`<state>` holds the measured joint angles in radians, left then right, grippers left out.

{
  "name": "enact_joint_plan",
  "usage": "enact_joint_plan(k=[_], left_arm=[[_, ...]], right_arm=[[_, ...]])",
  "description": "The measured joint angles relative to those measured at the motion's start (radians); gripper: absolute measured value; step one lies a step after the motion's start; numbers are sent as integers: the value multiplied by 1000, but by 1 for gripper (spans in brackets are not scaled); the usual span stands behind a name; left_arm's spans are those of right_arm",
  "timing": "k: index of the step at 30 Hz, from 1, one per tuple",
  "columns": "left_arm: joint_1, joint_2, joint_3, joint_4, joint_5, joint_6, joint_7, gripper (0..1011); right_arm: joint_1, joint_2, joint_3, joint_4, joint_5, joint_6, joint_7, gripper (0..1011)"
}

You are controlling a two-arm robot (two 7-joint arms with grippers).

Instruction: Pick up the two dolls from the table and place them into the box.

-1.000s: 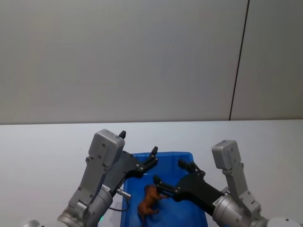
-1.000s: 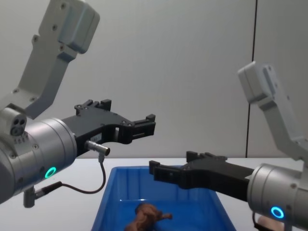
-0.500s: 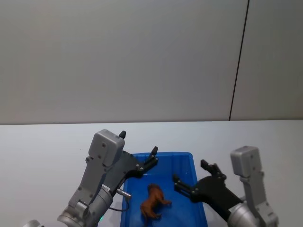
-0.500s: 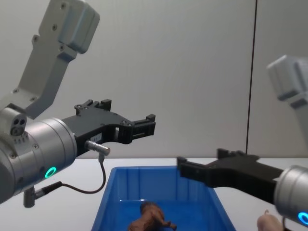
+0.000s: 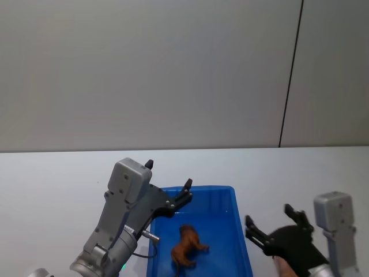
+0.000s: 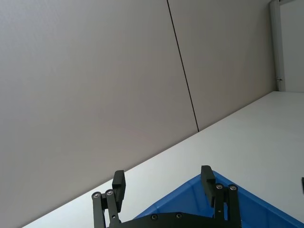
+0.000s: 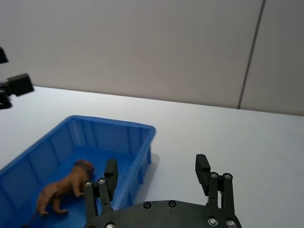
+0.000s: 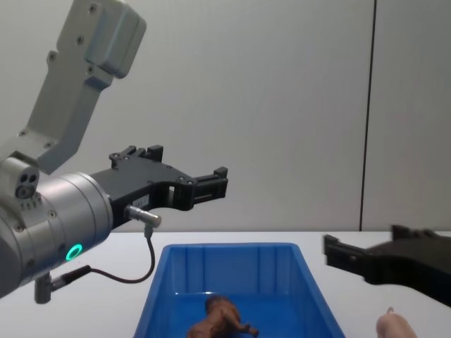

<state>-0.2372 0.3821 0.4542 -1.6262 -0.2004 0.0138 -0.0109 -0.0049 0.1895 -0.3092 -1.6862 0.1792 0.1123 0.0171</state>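
The dark brown doll (image 5: pixel 185 248) lies on its side inside the blue box (image 5: pixel 199 188) on the white table (image 5: pixel 57 179). It also appears in the chest view (image 8: pixel 218 318) and the right wrist view (image 7: pixel 64 187). My right gripper (image 5: pixel 269 215) hangs open and empty over the table, just right of the box (image 7: pixel 114 124). Below it shows a bit of the pale pink doll (image 5: pixel 281 266), whose tip also peeks out in the chest view (image 8: pixel 392 326). My left gripper (image 5: pixel 168 175) is held open and empty above the box's left rear corner (image 6: pixel 213 190).
A plain grey wall with a dark vertical seam (image 5: pixel 291 75) rises behind the table. Bare white tabletop stretches left, behind and right of the box (image 8: pixel 232 247).
My right gripper has pulled back out of the box and moved right over the table. The brown doll shifted a little and now lies on its side in the box. The left arm has not moved.
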Motion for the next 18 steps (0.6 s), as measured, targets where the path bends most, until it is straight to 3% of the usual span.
enact_joint_plan(k=[8, 18], left_arm=[[0, 0, 0, 0, 0, 0, 0, 1001], [0, 0, 0, 0, 0, 0, 0, 1001]], right_arm=[[-56, 23, 11, -48, 10, 38, -90, 1001], [-88, 33, 19, -55, 25, 71, -122, 1001]])
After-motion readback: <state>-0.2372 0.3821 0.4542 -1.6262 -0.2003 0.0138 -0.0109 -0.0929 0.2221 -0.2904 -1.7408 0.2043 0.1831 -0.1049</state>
